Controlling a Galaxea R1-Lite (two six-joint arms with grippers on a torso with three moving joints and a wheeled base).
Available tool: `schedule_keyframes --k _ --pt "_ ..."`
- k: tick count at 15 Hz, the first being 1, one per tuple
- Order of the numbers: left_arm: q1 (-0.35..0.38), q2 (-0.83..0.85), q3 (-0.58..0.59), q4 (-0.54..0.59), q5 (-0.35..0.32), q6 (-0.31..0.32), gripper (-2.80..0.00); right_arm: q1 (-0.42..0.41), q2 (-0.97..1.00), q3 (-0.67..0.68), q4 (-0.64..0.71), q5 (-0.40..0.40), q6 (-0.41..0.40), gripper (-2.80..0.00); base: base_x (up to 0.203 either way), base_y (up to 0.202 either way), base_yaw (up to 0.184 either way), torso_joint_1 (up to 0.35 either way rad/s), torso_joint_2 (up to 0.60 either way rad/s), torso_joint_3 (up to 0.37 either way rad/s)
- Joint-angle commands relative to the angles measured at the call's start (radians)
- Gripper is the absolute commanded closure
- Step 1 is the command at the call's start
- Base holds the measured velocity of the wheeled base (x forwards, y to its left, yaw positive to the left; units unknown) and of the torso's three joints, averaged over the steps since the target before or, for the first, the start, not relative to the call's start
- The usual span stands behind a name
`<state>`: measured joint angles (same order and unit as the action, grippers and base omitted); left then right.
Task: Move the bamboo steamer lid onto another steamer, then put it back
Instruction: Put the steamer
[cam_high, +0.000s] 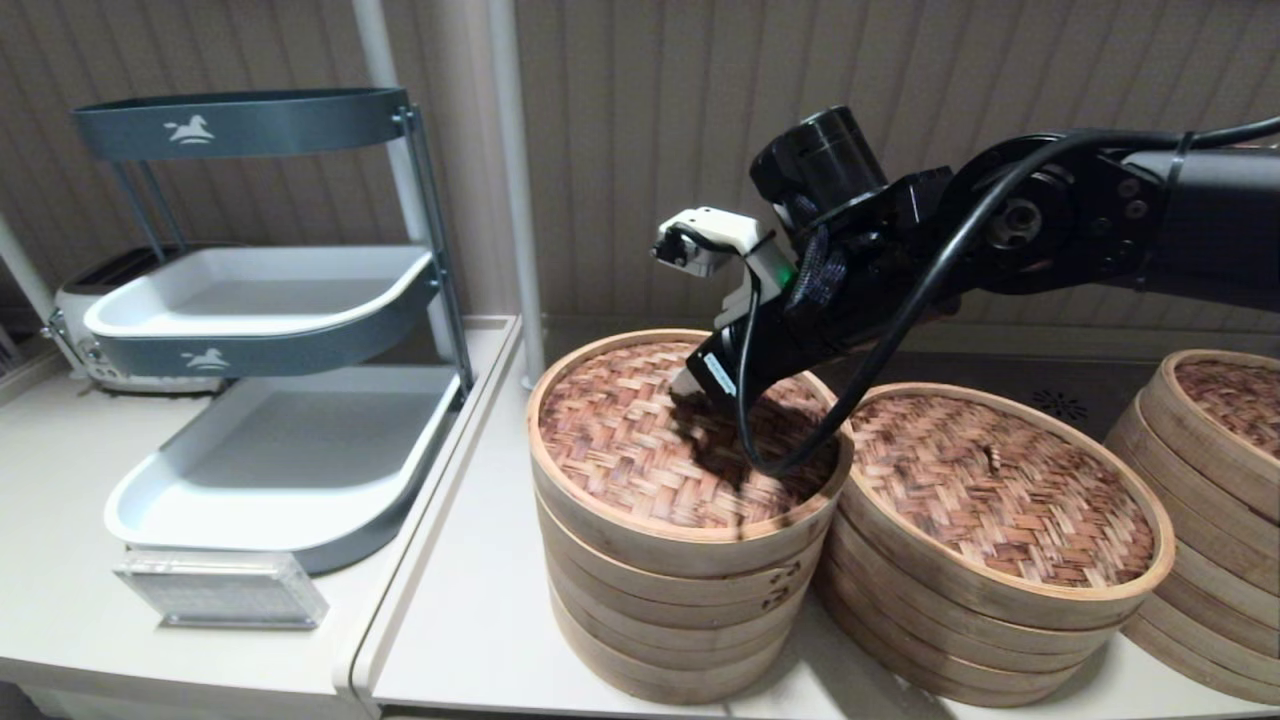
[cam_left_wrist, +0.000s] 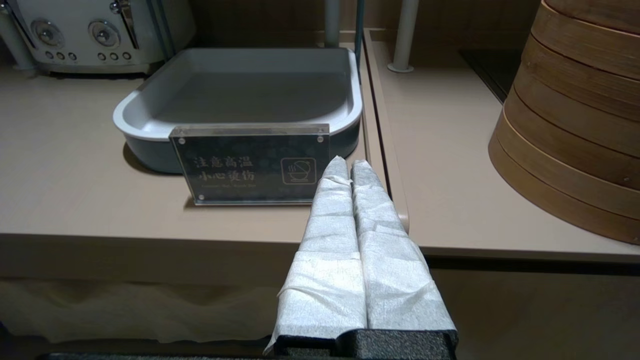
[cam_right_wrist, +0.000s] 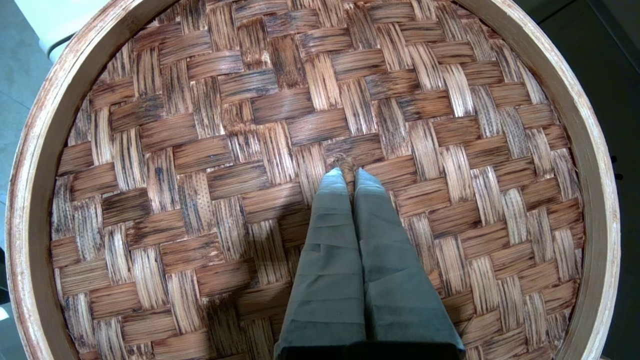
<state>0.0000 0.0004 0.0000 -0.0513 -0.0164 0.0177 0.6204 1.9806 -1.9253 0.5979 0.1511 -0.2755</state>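
Right gripper pinching the centre loop of the bamboo steamer lid atop the laced stack.

Head view: the bamboo steamer lid (cam_high: 640, 435), pale-rimmed with herringbone weave, caps the taller stack (cam_high: 665, 610) with dark lacing; the right gripper (cam_high: 700, 395) sits at its middle. Another steamer (cam_high: 990, 600), darker-lidded, touches that stack's side; bare counter (cam_high: 470, 600) lies on the stack's other side, toward the tray rack (cam_high: 290, 330). Left wrist view: the left gripper (cam_left_wrist: 348, 167), fingers pressed together, hangs off the counter's front edge before a sign (cam_left_wrist: 250, 165). Right wrist view: wrapped fingers (cam_right_wrist: 370, 240) close on the small loop (cam_right_wrist: 346, 165); the rim (cam_right_wrist: 595, 165) rings the weave.
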Motion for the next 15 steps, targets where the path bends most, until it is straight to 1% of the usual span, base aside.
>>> schedule_keyframes --k 1,5,6,12,15 --pt "0.000 0.000 0.028 -0.001 0.000 -0.001 0.00 0.004 0.000 0.000 0.007 -0.001 -0.002 0.00 0.000 0.000 0.000 0.000 0.00 0.000" --pt "0.000 0.000 0.028 -0.001 0.000 0.001 0.00 0.007 0.000 0.002 0.026 -0.002 -0.005 0.00 0.000 0.000 0.000 0.000 0.00 0.000" --pt "0.000 0.000 0.028 -0.001 0.000 0.000 0.00 0.007 0.000 0.002 0.026 -0.002 -0.014 -2.80 0.000 0.000 0.000 0.000 0.00 0.000" --pt "0.000 0.000 0.028 -0.001 0.000 0.001 0.00 0.005 -0.008 0.000 0.022 -0.001 -0.016 -2.80 0.000 0.000 0.000 0.000 0.00 0.000" --pt "0.000 0.000 0.028 -0.001 0.000 0.001 0.00 -0.004 -0.073 0.005 0.023 0.001 -0.008 -2.80 0.000 0.000 0.000 0.000 0.00 0.000"
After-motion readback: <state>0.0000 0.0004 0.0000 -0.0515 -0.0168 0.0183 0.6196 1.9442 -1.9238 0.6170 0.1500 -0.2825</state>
